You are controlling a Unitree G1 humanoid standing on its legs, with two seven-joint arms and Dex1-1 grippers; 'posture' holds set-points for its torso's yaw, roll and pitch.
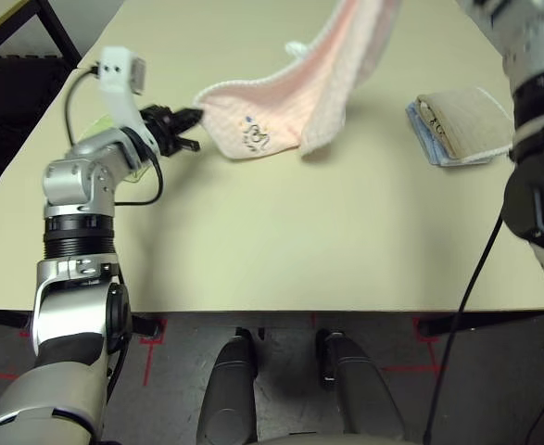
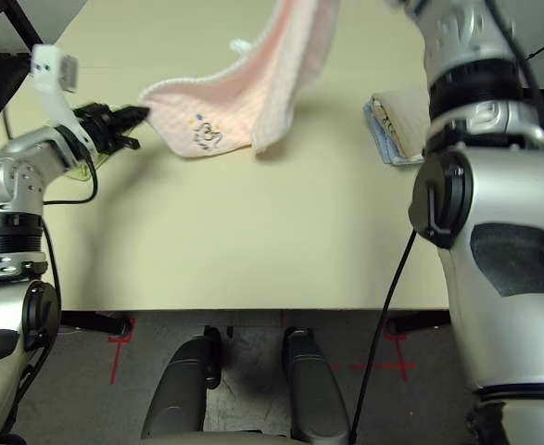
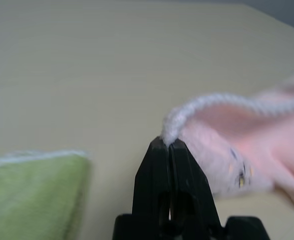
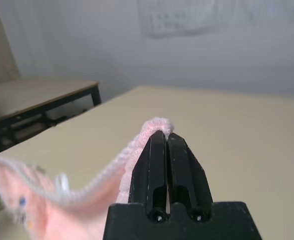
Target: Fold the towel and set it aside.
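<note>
Left gripper (image 3: pixel 169 142) clamped on one scalloped corner of the pale pink towel (image 1: pixel 281 111), with a light green folded towel (image 3: pixel 34 192) just beside its fingers. Right gripper (image 4: pixel 166 134) pinched tight on another edge, higher up, leaving the cloth slung between the two above the table (image 1: pixel 281 241). Beyond, near the right arm, beige-and-blue folded towels (image 1: pixel 457 128), well apart from the pink one.

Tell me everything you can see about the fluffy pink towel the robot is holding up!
The pale pink terry towel with a scalloped white edge looks soft and fluffy. It has a small dark printed drawing near its low corner and a white tag on its top edge. It hangs in a sagging sling between the two arms. The left gripper pinches one corner with shut jaws, and the right gripper pinches another edge higher up. Its lowest part sags just above, or onto, the beige table.
</note>
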